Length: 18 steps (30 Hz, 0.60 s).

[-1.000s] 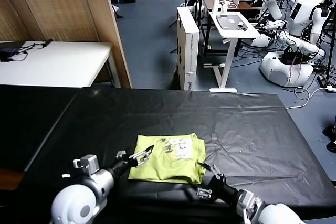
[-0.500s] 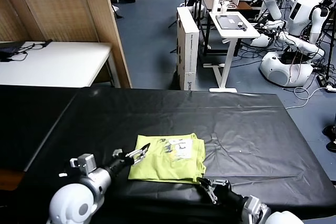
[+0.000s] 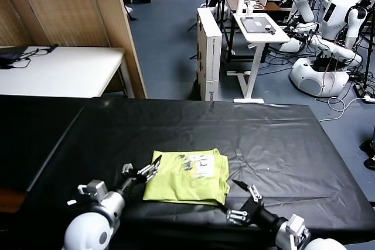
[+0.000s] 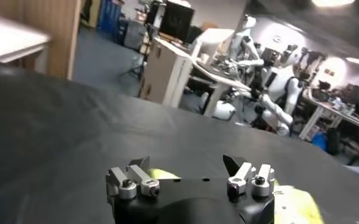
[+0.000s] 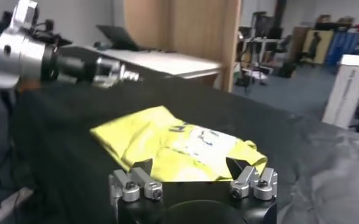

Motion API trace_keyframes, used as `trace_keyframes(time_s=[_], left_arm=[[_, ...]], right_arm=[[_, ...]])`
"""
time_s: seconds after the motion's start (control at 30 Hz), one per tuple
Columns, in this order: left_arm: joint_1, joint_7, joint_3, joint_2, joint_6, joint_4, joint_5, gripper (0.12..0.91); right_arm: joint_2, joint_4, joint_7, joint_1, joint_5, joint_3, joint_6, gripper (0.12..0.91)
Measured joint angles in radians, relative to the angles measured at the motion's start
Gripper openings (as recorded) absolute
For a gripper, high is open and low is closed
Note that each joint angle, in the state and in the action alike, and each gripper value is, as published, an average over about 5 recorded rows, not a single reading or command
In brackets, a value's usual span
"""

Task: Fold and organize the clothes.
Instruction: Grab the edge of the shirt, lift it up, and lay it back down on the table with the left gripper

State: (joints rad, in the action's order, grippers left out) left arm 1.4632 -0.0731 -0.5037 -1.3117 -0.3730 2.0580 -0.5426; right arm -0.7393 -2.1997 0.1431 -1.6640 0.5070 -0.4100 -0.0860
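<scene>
Lying folded between two released hands [image 3: 139,174] [image 3: 245,202], T-shirt [image 3: 176,185] shows a white label [image 3: 201,165], writing unreadable.

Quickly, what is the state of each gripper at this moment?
Left gripper: open, holding nothing, at the left edge of the folded T-shirt.
Right gripper: open, holding nothing, just off the shirt's near right corner.

Shirt [image 3: 187,177]: lay folded on the table [image 3: 281,144], near its front edge.
Left gripper [image 3: 140,172]: just beside the shirt's left edge.
Right gripper [image 3: 243,200]: at the shirt's front right corner, apart from it.
</scene>
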Motion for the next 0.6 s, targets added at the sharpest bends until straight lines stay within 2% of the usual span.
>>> trace_keyframes(time_s=[0.17, 0.6], left_arm=[[0.018, -0.016, 0.002, -0.031, 0.050, -0.040, 0.011, 0.907], [0.043, -0.034, 0.016, -0.098, 0.115, -0.076, -0.001, 0.907]], right_arm=[[-0.036, -0.009, -0.021, 0.012, 0.031, -0.014, -0.013, 0.907], [-0.066, -0.039, -0.026, 0.003, 0.050, -0.070, -0.015, 0.907]])
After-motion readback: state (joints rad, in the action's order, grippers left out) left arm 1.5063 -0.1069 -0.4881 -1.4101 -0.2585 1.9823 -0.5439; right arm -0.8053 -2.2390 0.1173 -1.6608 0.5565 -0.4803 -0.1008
